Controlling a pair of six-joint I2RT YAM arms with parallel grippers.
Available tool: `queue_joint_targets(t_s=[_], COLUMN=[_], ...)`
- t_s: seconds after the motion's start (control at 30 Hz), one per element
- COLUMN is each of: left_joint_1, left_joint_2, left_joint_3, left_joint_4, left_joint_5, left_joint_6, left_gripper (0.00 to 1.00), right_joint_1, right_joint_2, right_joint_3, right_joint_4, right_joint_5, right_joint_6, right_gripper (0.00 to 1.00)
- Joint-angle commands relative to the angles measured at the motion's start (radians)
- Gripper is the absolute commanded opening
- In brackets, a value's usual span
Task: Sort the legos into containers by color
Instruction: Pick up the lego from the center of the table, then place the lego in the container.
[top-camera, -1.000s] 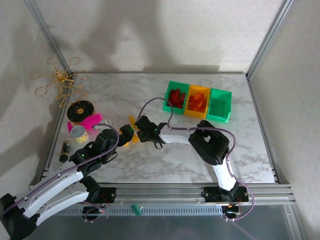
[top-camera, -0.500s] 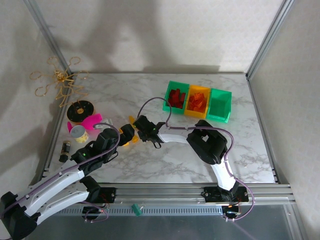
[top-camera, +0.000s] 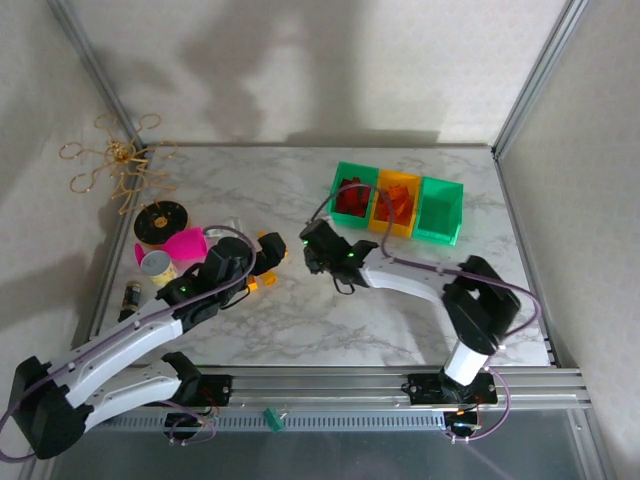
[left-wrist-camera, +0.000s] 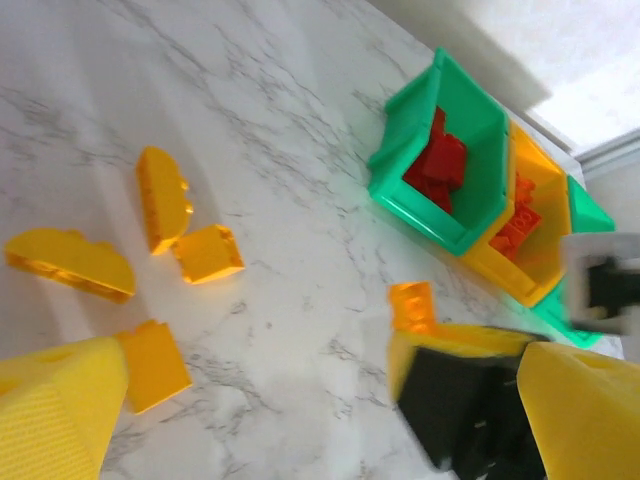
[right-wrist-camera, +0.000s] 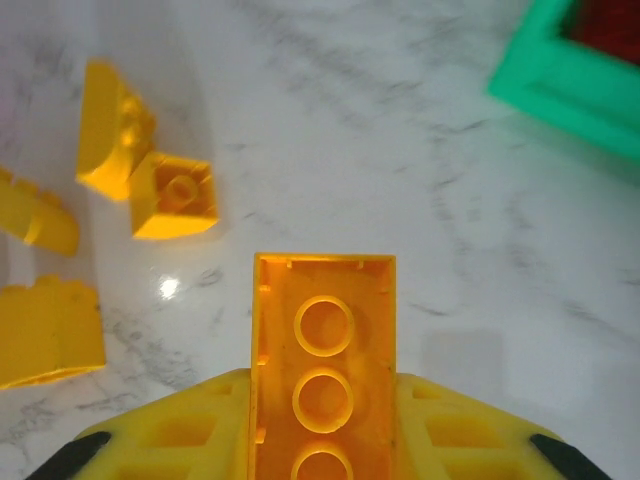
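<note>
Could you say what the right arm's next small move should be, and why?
Probably swing it toward the rightmost green bin: the right gripper is shut on a yellow brick, and that bin looks empty, while the left bin holds red, the middle bin orange.

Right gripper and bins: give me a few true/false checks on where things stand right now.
1. The right gripper is shut on a yellow-orange brick. True.
2. That brick hangs over the middle bin. False: it is over the marble table, short of the bins.
3. Red bricks lie in the left green bin. True.
4. The left gripper is shut on a brick. False: its jaws stand open, with loose yellow bricks on the table ahead of it.
</note>
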Motion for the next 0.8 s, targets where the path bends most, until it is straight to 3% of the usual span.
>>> queue_joint_targets(t_s=[0.0, 0.2, 0.4, 0.77], left_joint_1=[0.002, -0.011, -0.035, -0.04], left_joint_2=[0.059, 0.174, 0.268, 0.343], left_joint_3=[0.041, 0.106, 0.182, 0.218], left_joint_4=[0.09, 0.184, 0.197, 0.238], left_joint_5=[0.085, 0.177, 0.177, 0.184], left_joint_6=[0.037, 0.071, 0.099, 0.118], left_gripper=[1.0, 1.0, 1.0, 1.0], right_joint_1=[-0.086, -0.3, -0.532, -0.78], right_joint_2=[-0.079, -0.162, -0.154, 0.089], right_joint_3=[-0.054, -0.106, -0.089, 0.114], right_joint_4=[-0.012, -0.006, 0.025, 0.028], right_joint_5=[0.054, 0.105, 0.08, 0.02], right_joint_6=[0.061, 0.043, 0.025, -0.024], right_gripper=[0.28, 0.29, 0.29, 0.29])
